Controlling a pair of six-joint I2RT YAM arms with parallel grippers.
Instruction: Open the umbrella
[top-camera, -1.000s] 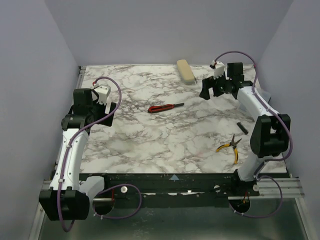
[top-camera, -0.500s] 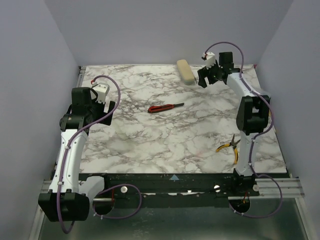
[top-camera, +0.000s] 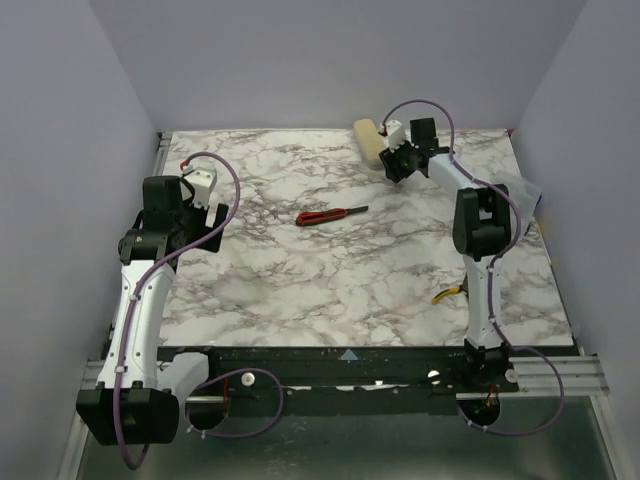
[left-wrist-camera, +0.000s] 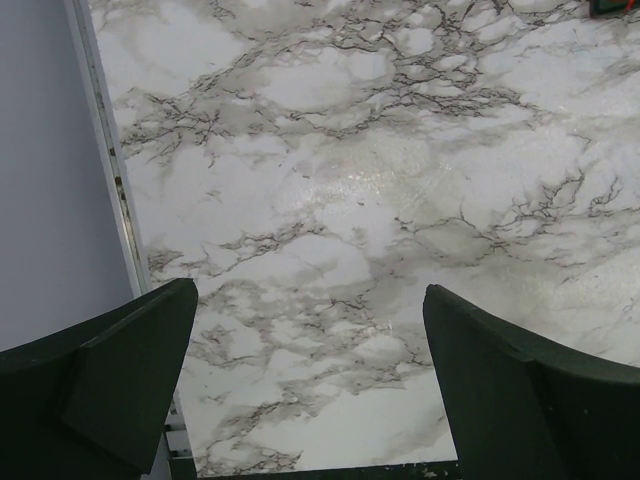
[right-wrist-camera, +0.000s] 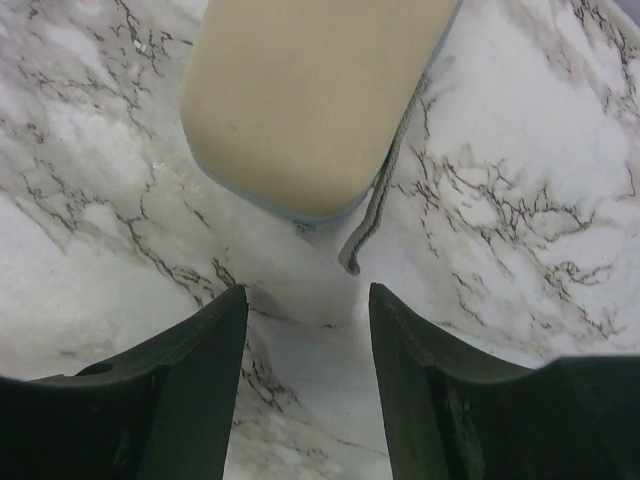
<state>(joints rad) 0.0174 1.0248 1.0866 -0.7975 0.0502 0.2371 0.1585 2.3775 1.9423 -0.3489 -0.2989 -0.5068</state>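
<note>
The umbrella lies folded in its tan sleeve at the back of the table. In the right wrist view its near end fills the upper middle, with a grey strap trailing from it. My right gripper is open and empty, just short of that end; in its own view the jaws stand apart with bare marble between them. My left gripper is open and empty over the left side of the table; its own view shows marble, the left rail and wall, and the cutter's near end.
A red-handled cutter lies mid-table. Yellow-handled pliers lie at the right front, partly hidden by the right arm. The table's left rail runs beside my left gripper. Grey walls close in the sides and back.
My right arm has swung left and back across the far side, bringing its gripper from the right rear up to the umbrella's end. The left arm has barely moved.
</note>
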